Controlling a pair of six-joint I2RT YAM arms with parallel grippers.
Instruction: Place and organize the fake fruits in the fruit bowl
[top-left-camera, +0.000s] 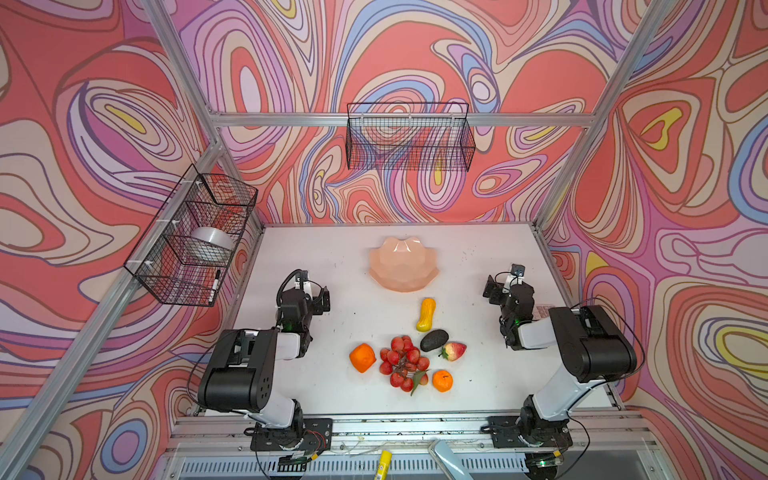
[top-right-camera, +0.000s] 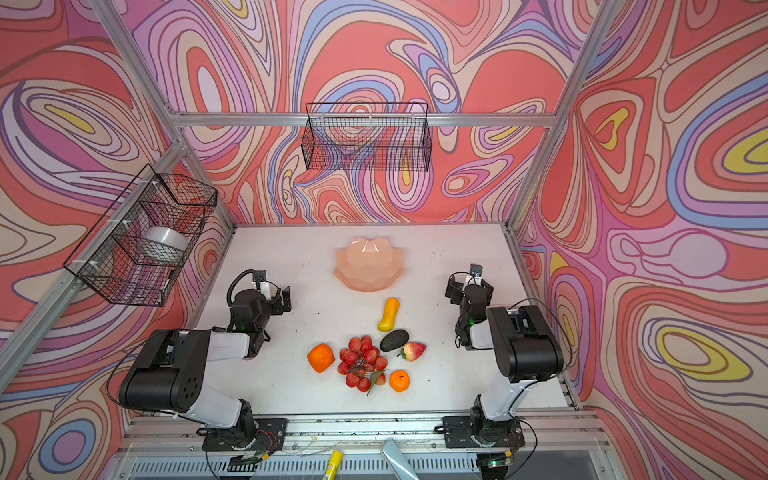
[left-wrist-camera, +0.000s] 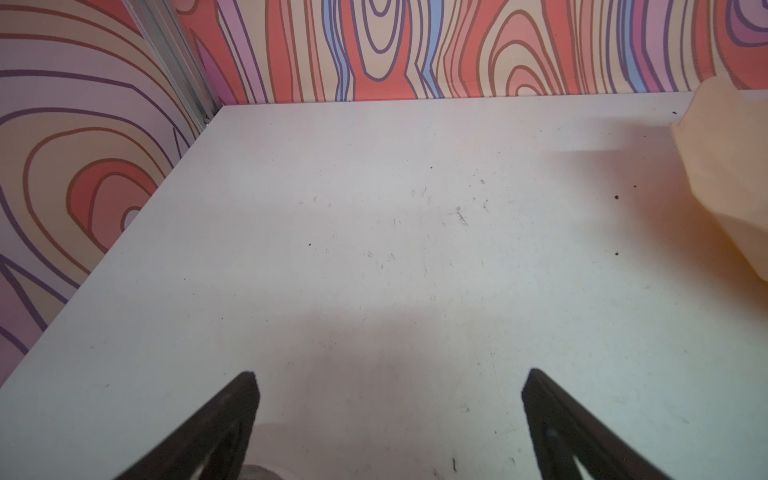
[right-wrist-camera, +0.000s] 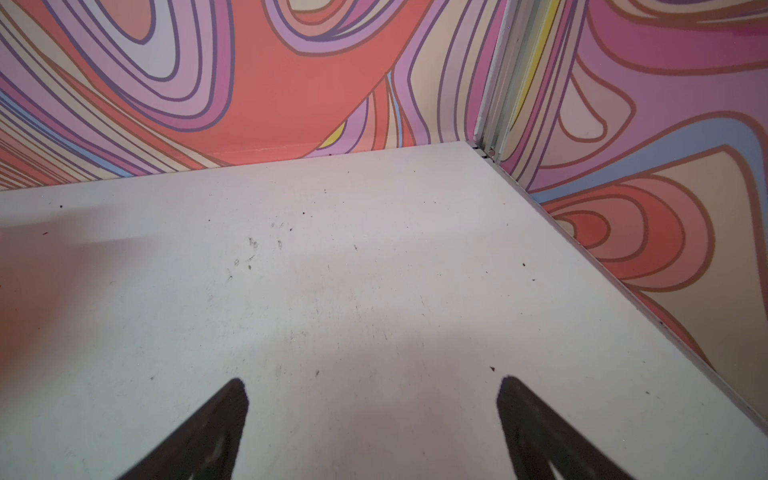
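Closest to the top camera, a yellow plastic tube (top-left-camera: 385, 459) lies on the front rail. Beyond it, in both top views, the fake fruits sit on the white table (top-left-camera: 498, 374), all outside the bowl. A bunch of red berries with a leaf (top-left-camera: 404, 363) lies between a larger orange fruit (top-left-camera: 362, 357) and a smaller orange fruit (top-left-camera: 442, 380). A dark bumpy avocado (top-left-camera: 434, 340) lies just beside a red-cream strawberry (top-left-camera: 454, 351). A yellow-orange gourd (top-left-camera: 427, 314) lies nearest the peach-orange scalloped fruit bowl (top-left-camera: 404, 264). From my left wrist, my left gripper (left-wrist-camera: 390, 374) stands spread wide over bare table, with the bowl's wall at the frame's edge. From my right wrist, my right gripper (right-wrist-camera: 372, 379) is likewise spread over bare table.
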